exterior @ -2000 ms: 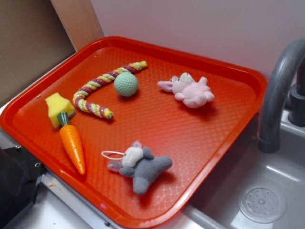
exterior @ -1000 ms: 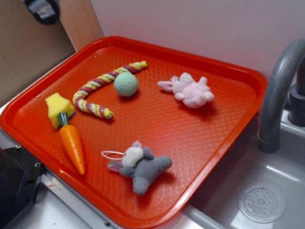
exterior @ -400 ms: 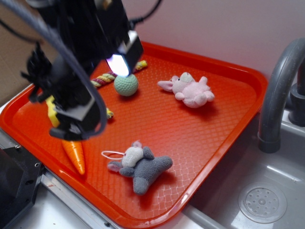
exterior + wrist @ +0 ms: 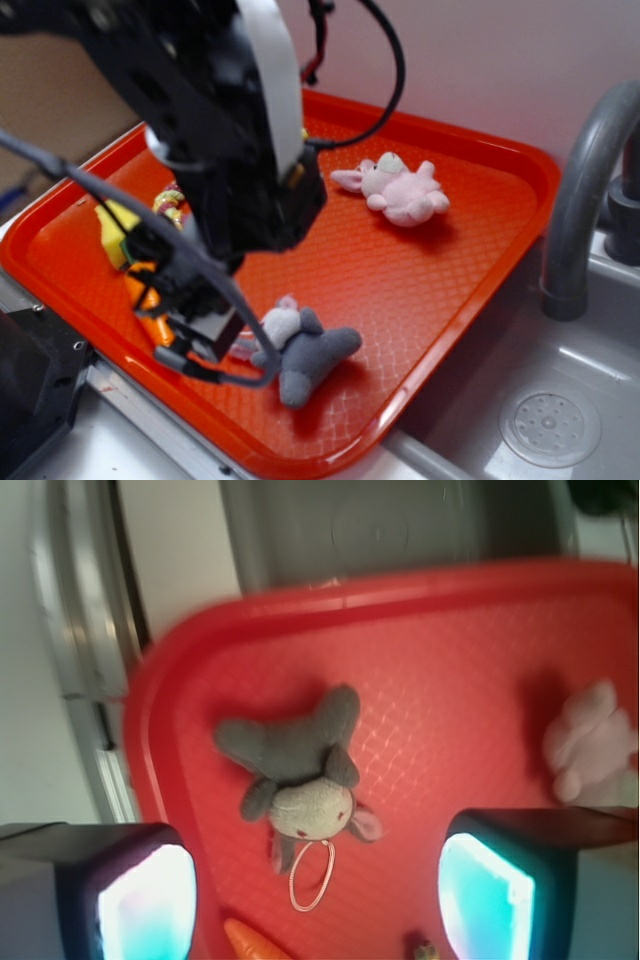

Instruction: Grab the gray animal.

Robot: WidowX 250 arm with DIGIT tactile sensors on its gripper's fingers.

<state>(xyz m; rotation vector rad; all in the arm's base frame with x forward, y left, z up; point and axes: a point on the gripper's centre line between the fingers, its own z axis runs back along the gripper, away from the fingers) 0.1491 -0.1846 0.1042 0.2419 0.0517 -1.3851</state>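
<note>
Swung down over the tray's (image 4: pixel 470 270) near side, above the gray animal (image 4: pixel 300 765). Fingers (image 4: pixel 485 890) spread wide apart, empty. Pink bunny (image 4: pixel 400 190) lying well apart.

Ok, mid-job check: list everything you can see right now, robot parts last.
gray plush bunny: one, gray with whitish face and white loop string, near front edge of tray, lying flat.
pink plush bunny: one, pink, far right part of tray.
carrot: one, orange, front left of tray, mostly hidden by the arm in the exterior view.
yellow block: one, yellow, left of tray, partly hidden.
rope toy: one, multicoloured, only a bit showing.
tray: one, red-orange, on the counter.
faucet: one, gray, right.
sink: one, gray, right.
hand: one, black, open above the gray bunny.
</note>
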